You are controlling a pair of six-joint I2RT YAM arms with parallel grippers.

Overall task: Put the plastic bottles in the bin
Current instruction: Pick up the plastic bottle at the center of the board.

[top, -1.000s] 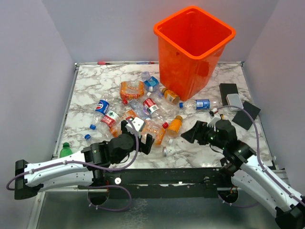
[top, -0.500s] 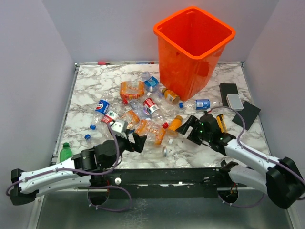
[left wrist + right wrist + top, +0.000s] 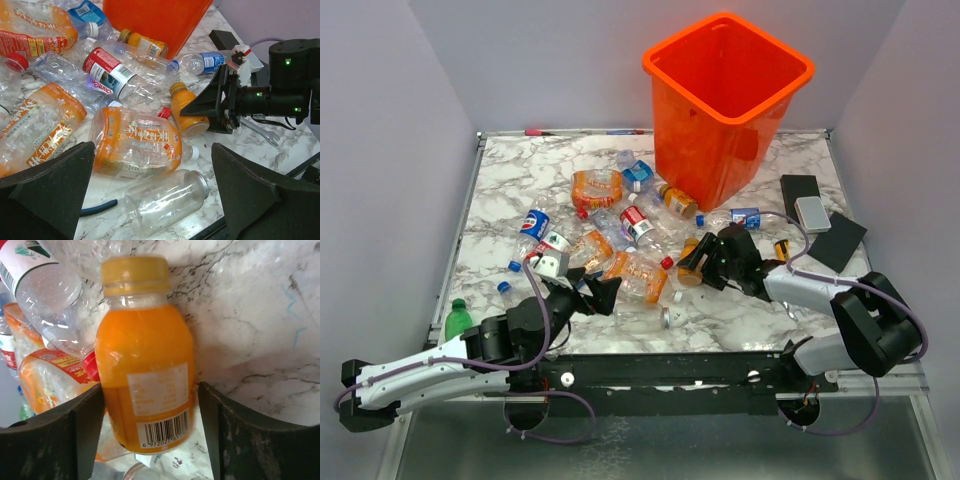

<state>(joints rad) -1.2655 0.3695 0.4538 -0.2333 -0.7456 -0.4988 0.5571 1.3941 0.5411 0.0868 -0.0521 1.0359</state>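
Marble table (image 3: 725, 322): we see bottles (image 3: 634, 222) strewn outside the bin (image 3: 725, 110), none visibly inside; left gripper (image 3: 592, 288) wide open, empty; right gripper (image 3: 695, 262) straddles a juice bottle (image 3: 142, 375), grip unclear.

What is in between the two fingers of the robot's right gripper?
A small orange juice bottle with a yellow cap sits between the fingers of the right gripper. The right wrist view shows it best.
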